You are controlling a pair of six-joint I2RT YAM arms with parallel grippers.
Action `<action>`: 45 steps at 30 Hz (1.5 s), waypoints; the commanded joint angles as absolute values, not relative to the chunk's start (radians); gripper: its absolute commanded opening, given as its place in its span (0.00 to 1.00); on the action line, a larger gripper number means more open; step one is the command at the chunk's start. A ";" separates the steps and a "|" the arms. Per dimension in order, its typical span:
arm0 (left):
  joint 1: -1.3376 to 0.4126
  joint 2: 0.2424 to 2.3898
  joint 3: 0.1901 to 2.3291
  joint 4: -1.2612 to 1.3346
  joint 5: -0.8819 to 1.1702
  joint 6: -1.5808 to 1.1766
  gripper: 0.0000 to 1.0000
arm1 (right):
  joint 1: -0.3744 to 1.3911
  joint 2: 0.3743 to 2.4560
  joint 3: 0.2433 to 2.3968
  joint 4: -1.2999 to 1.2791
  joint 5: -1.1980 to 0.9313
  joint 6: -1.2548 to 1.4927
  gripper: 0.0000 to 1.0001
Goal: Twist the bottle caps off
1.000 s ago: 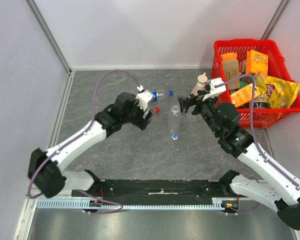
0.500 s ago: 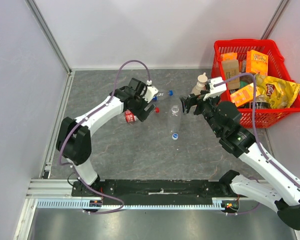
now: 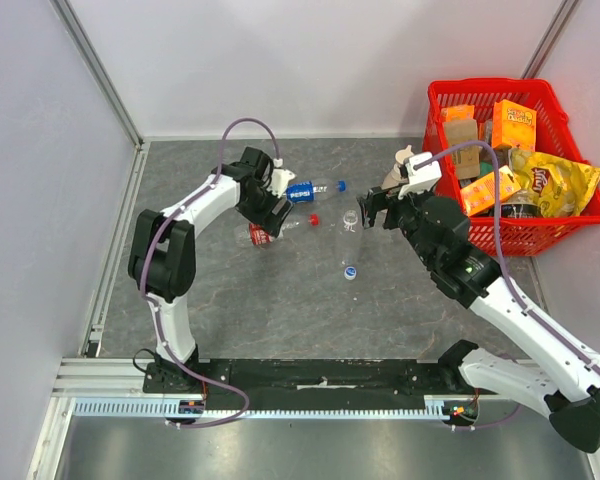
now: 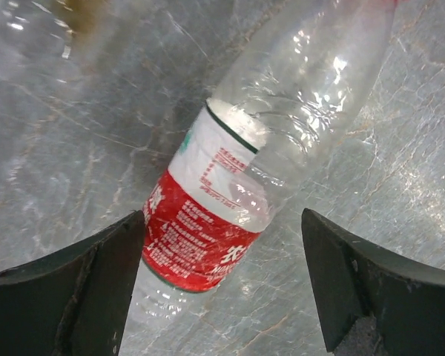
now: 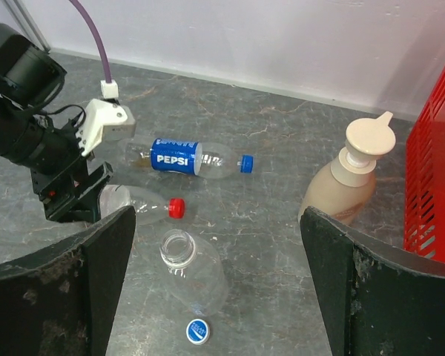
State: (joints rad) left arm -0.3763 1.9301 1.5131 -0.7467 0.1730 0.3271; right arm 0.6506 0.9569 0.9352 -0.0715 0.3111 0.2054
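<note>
The red cap (image 5: 176, 208) is screwed onto the red-label bottle (image 4: 208, 237), whose small white print is unreadable. The blue cap (image 5: 245, 164) closes the bottle marked PEPSI (image 5: 179, 159). Both bottles lie on the table (image 3: 230, 300), long axes left-right, caps pointing right. The unlabelled bottle (image 3: 351, 243) stands with its open mouth up, a loose cap (image 3: 350, 271) at its base. The left gripper (image 4: 222, 245) straddles the red-label bottle with jaws wide. The right gripper (image 3: 366, 212) hangs spread and empty beside a beige pump bottle (image 3: 398, 168) and a red basket (image 3: 520, 235).

Pepsi bottle (image 3: 305, 190), red-label bottle (image 4: 208, 222) and uncapped bottle (image 3: 350, 245) crowd mid-table; beige pump bottle (image 5: 345, 185) and red basket (image 3: 550, 238) wall the right; near tabletop (image 3: 280, 310) open.
</note>
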 commanded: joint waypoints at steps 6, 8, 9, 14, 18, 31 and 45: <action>-0.383 1.997 1.487 -0.772 0.206 0.282 0.84 | 0.632 0.976 0.989 -0.061 0.284 0.192 0.98; -0.387 1.994 1.456 -0.753 0.193 0.255 0.83 | 0.627 0.977 0.991 -0.064 0.282 0.187 0.98; -0.388 1.987 1.434 -0.740 0.189 0.242 0.82 | 0.626 0.979 0.991 -0.064 0.278 0.189 0.98; -0.436 1.953 1.335 -0.655 0.101 0.206 0.79 | 0.620 0.985 0.993 -0.063 0.259 0.196 0.98; -0.456 1.930 1.289 -0.609 0.086 0.169 0.70 | 0.617 0.982 1.000 -0.074 0.250 0.213 0.98; -0.457 1.625 1.267 -0.606 0.138 0.172 0.54 | 0.614 0.945 1.039 -0.126 0.236 0.236 0.98; -0.456 1.132 1.092 -0.594 0.296 0.221 0.54 | 0.612 1.022 1.177 -0.253 0.003 0.317 0.98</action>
